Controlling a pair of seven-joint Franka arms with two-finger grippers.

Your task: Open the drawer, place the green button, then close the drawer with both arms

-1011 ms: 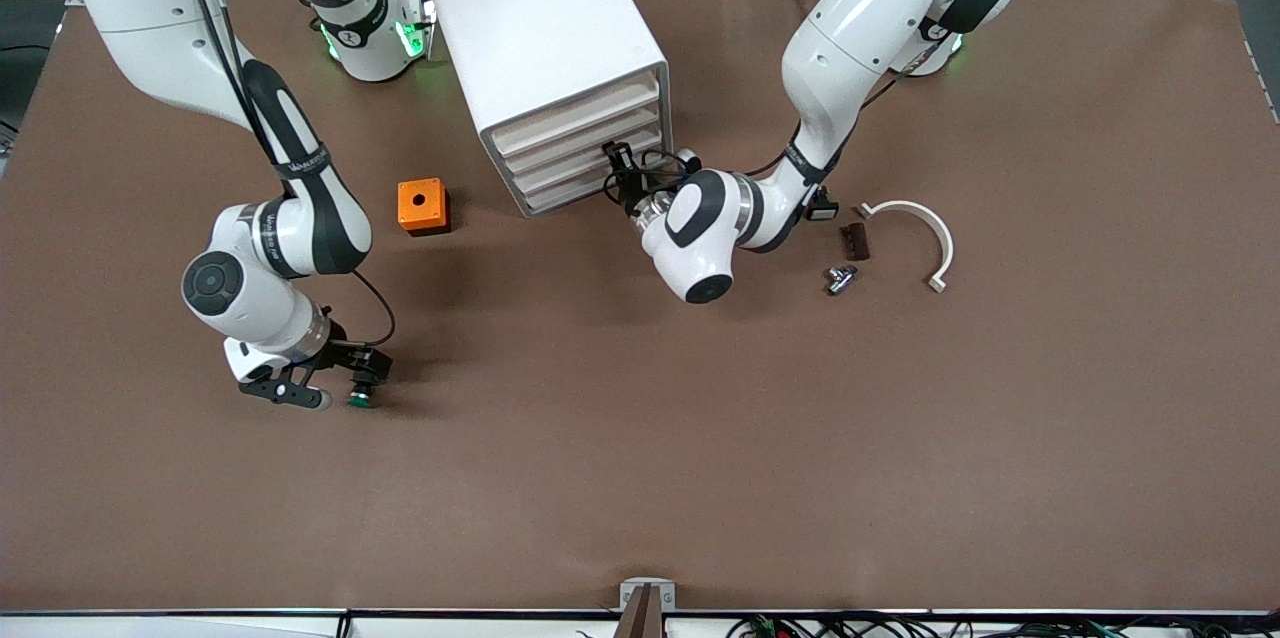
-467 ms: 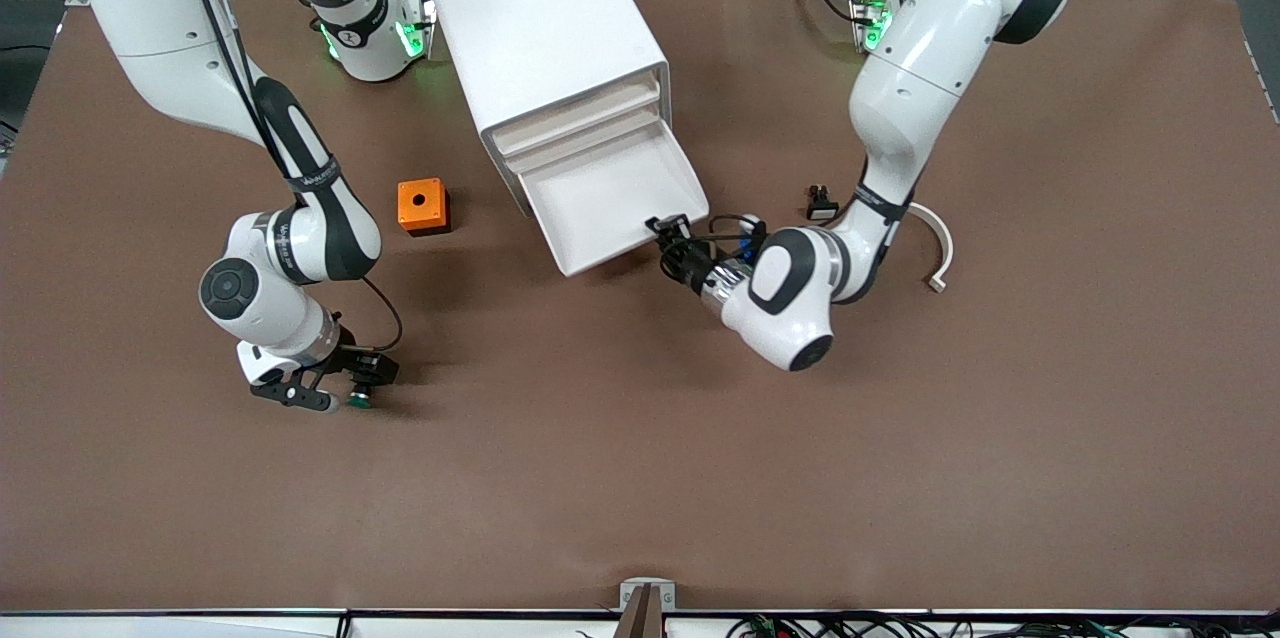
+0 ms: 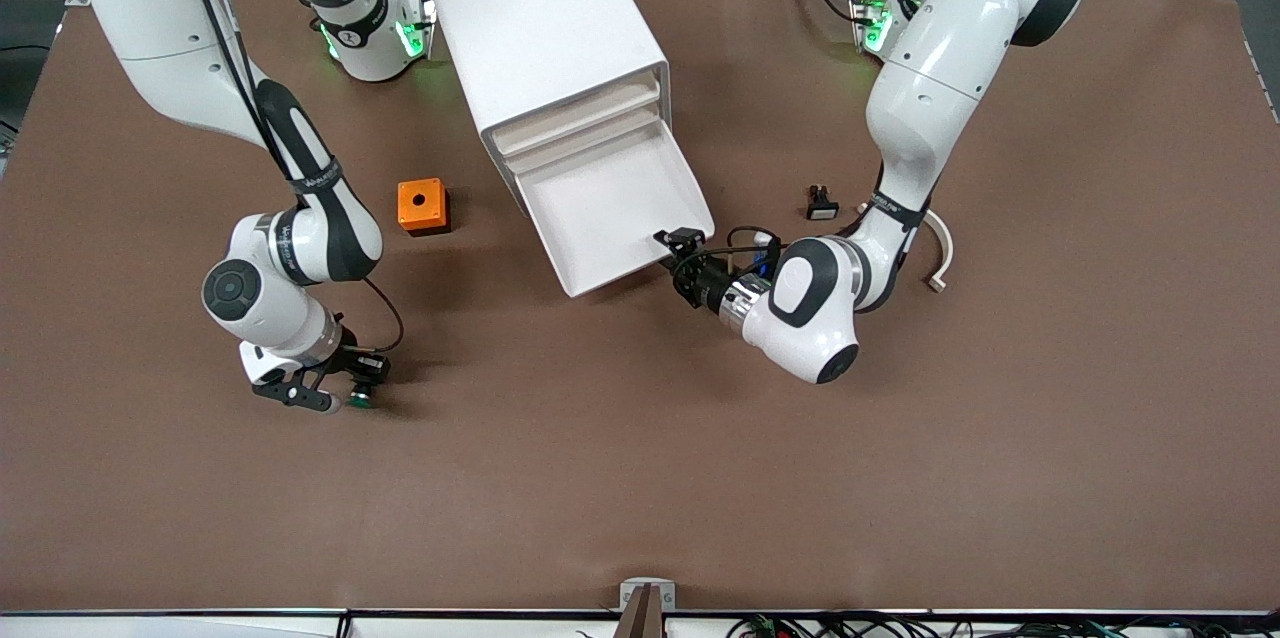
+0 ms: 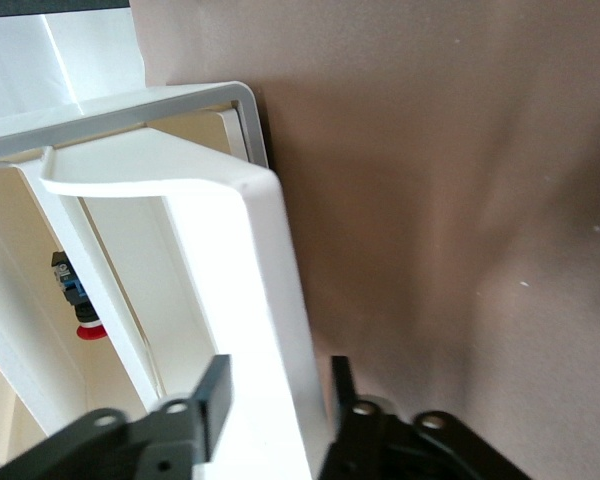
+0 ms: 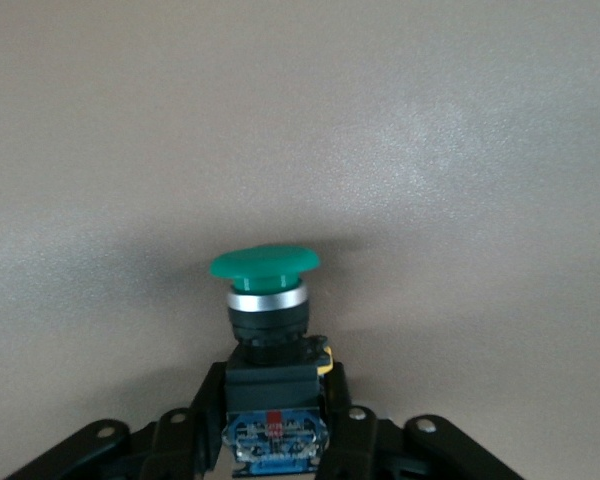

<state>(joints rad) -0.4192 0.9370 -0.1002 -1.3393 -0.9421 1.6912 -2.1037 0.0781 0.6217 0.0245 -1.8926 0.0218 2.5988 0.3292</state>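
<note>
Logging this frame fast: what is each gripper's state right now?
Left gripper: opening at the drawer front edge.
Right gripper: shut on the button, low over the table.

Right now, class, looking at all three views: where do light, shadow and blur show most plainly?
Front view: soft shadows fall on the table under the drawer and beside the right gripper. Left wrist view: the drawer's front lip glares bright white, and the left gripper at the edge is blurred. Right wrist view: the button is sharp, with a dim shadow beside it.
</note>
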